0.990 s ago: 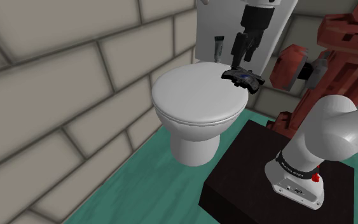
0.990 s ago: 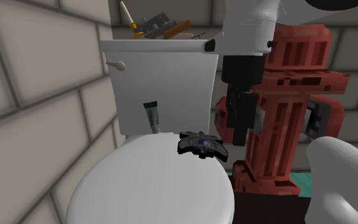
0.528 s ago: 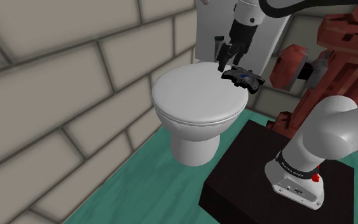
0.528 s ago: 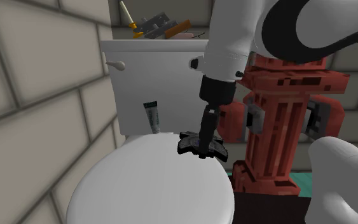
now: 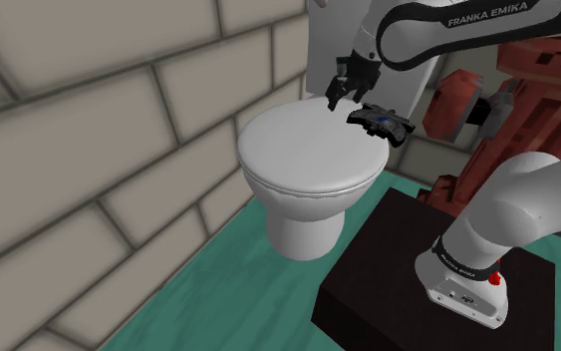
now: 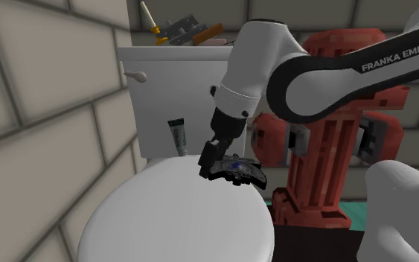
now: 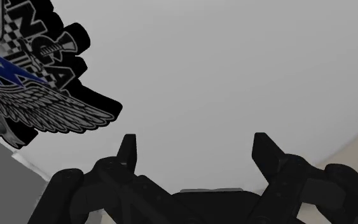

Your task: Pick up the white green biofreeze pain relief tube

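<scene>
Gripper (image 5: 339,93) low over rear part of white toilet lid (image 5: 306,152), arm reaching in from the shoulder view's upper right. Wrist view: both black fingers (image 7: 128,151) stand apart, nothing between them, plain white lid surface beyond; pincer released, holding nothing.

Tube (image 6: 178,138), white body, dark green cap end up, upright at back of lid against front of tank (image 6: 189,78). It sits to the second exterior view's left of the gripper (image 6: 208,165), near but apart, not touched.

Black winged emblem piece (image 6: 237,168) with blue mark lies flat on lid rim, just beside the gripper on the second exterior view's right.

Clutter of small tools (image 6: 185,31) on tank top. Red hydrant-like block (image 6: 341,138) behind arm. Dark stand (image 5: 393,274) on teal floor (image 5: 213,294)
</scene>
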`<state>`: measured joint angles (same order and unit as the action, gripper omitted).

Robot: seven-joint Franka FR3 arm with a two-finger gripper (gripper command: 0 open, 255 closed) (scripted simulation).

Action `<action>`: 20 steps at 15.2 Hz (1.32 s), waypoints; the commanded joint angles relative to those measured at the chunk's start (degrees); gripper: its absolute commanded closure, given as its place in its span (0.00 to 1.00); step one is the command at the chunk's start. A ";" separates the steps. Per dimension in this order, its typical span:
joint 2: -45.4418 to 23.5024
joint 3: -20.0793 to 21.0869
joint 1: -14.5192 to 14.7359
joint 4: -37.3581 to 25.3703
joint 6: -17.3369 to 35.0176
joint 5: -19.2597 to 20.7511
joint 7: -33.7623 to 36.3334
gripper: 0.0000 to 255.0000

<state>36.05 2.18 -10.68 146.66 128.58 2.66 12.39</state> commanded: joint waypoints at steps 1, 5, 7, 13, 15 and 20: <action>-2.53 -0.03 -1.99 0.82 6.03 1.54 1.58 0.00; -8.47 0.55 -6.39 0.81 16.68 5.10 5.78 0.00; -11.67 1.12 -9.00 0.30 21.72 7.31 8.39 0.00; -21.65 4.73 -19.37 -3.32 35.03 17.86 20.06 0.00; -24.98 6.87 -24.08 -5.34 38.59 23.86 26.26 0.00; -33.36 12.44 -36.45 -13.33 43.83 48.55 50.63 0.00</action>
<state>4.67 13.53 -44.72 135.47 171.64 44.41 56.31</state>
